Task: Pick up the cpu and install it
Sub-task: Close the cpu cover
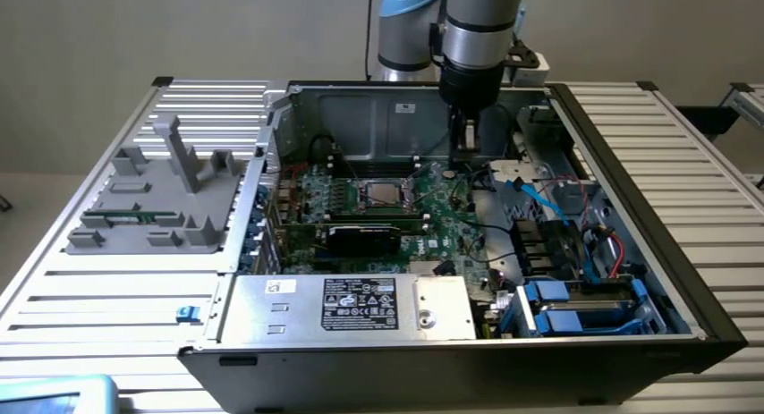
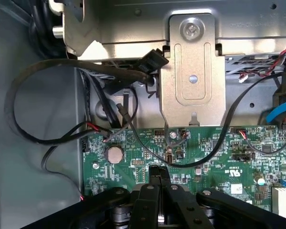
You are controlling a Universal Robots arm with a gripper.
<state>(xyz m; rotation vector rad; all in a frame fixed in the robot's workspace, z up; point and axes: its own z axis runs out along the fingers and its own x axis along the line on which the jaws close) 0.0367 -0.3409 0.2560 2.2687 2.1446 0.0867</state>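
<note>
Outside, you see the chip well apart from the pincer; at the wrist, its fingers sit together. A battery lies near.

An open computer case is lying on a slatted table, a black expansion card sitting on its green motherboard. A grey plastic fixture is standing at the exterior view's left. A black cable is looping near a coin cell.
</note>
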